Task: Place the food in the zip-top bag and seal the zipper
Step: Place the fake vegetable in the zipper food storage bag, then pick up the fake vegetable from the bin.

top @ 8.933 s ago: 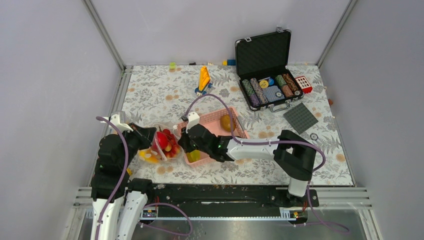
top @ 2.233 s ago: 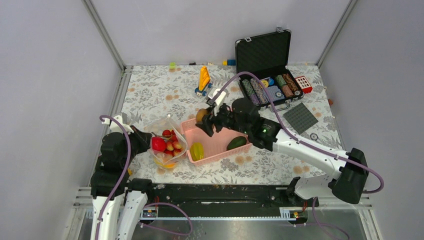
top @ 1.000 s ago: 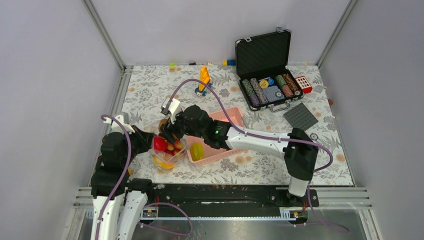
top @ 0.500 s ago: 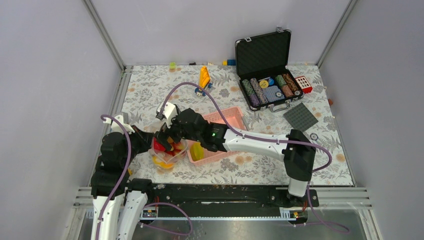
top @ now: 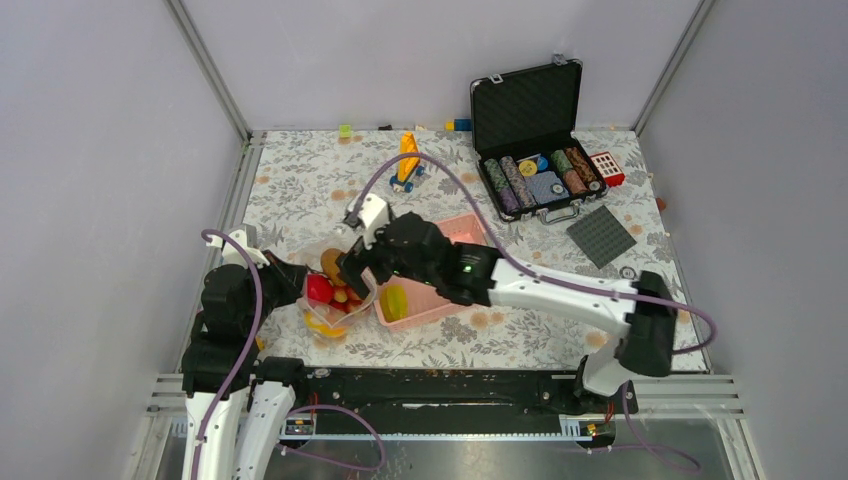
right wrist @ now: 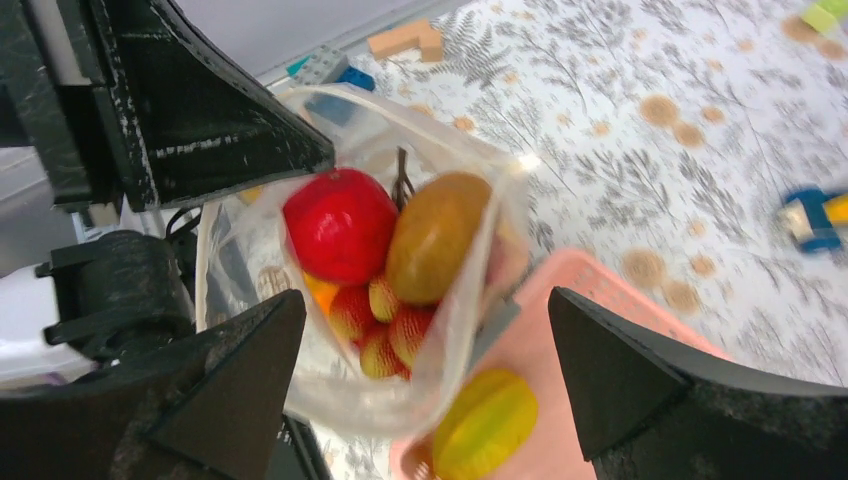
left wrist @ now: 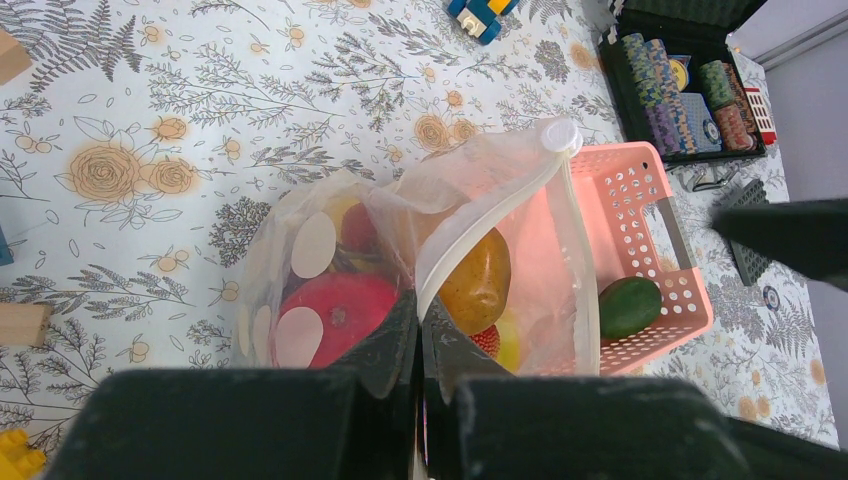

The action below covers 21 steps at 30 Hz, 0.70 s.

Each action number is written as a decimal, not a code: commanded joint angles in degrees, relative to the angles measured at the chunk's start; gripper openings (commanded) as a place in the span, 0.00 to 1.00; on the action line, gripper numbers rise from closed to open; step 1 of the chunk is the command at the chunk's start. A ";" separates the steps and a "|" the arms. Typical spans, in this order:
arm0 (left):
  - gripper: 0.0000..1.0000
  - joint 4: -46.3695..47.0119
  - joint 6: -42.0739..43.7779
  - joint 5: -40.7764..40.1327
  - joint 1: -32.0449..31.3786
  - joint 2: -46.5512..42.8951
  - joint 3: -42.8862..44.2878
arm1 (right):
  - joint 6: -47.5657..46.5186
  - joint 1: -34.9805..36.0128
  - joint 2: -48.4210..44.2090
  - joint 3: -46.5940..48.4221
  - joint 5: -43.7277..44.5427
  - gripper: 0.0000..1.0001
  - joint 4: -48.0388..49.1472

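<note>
The zip-top bag [top: 335, 295] stands open left of the pink basket [top: 476, 232]. Inside lie a red apple [right wrist: 340, 225], a brown-orange fruit [right wrist: 436, 236] and strawberries [right wrist: 385, 325]. My left gripper [left wrist: 420, 320] is shut on the bag's mouth edge, where the zipper [left wrist: 490, 225] runs up to its white slider. My right gripper [right wrist: 428, 300] hangs open and empty above the bag's right rim and the basket's left end. A yellow star fruit [top: 393, 301] and a green avocado [left wrist: 630, 305] lie in the basket.
An open black case of poker chips [top: 540, 180] sits at the back right, with a grey studded plate [top: 601, 236] near it. An orange toy car [top: 407, 160] stands at the back centre. Small bricks line the far edge.
The right gripper opened and let the brown-orange fruit drop into the bag, then drew back up and to the right. The left gripper kept its hold on the bag.
</note>
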 commanded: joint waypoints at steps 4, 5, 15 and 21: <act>0.00 3.63 0.26 1.09 1.23 -0.84 -0.02 | 13.80 -3.63 -12.78 -5.82 12.43 1.00 -17.55; 0.00 3.68 0.26 1.13 1.22 -0.84 -0.01 | 16.83 -5.06 -13.69 -7.27 11.88 1.00 -19.26; 0.00 3.70 0.31 1.68 1.29 -0.97 -0.16 | 27.31 -13.99 -10.84 -10.04 18.00 1.00 -35.68; 0.00 3.73 0.26 1.81 1.31 -1.01 -0.22 | 32.12 -14.71 -1.69 -3.79 25.57 1.00 -47.37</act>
